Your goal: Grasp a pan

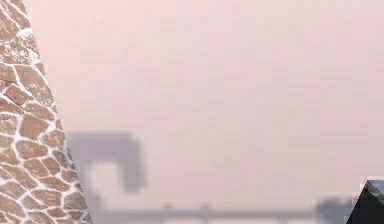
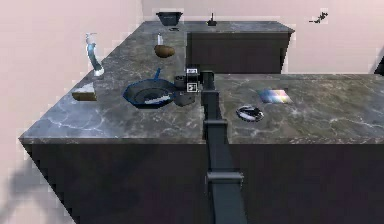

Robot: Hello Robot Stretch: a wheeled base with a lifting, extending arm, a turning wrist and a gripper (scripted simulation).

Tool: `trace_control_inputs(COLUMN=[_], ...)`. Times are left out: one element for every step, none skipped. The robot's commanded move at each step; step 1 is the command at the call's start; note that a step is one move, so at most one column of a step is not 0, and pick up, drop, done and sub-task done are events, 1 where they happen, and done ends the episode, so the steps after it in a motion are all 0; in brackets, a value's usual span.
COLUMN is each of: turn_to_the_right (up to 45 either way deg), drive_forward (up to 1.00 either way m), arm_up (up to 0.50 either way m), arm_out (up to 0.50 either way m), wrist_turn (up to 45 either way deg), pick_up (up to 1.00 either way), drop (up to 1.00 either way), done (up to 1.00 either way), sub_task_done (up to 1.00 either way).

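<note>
Nearest the camera, one dark arm (image 2: 218,160) rises from the arm side view's bottom edge across the dark marble tabletop (image 2: 120,125). Going left to right on that tabletop, there is one tan block (image 2: 85,96) at the edge and one tall pale-blue bottle (image 2: 93,55) behind it. Next comes the one pan (image 2: 150,95), dark blue and lying flat. Farther back stand two bowls, a brownish bowl (image 2: 165,48) and a dark bowl (image 2: 168,17). The one claw (image 2: 176,87) is at the pan's right side. With the pan resting on the surface there, I cannot tell whether the claw has hold of anything, and how its fingers are set cannot be told either. Right of the arm lie one small dish (image 2: 250,112) and one flat colourful thing (image 2: 275,96). By my judgement the reach is done, and a sure grip and a lift clear of the tabletop are left.
</note>
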Motion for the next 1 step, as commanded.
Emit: trace_control_inputs(turn_to_the_right=[0.0], drive_forward=[0.00], arm_up=[0.00], arm_out=[0.00], wrist_turn=[0.0], pick_up=[1.00], drop=[0.00], done=[0.00], sub_task_done=[0.00])
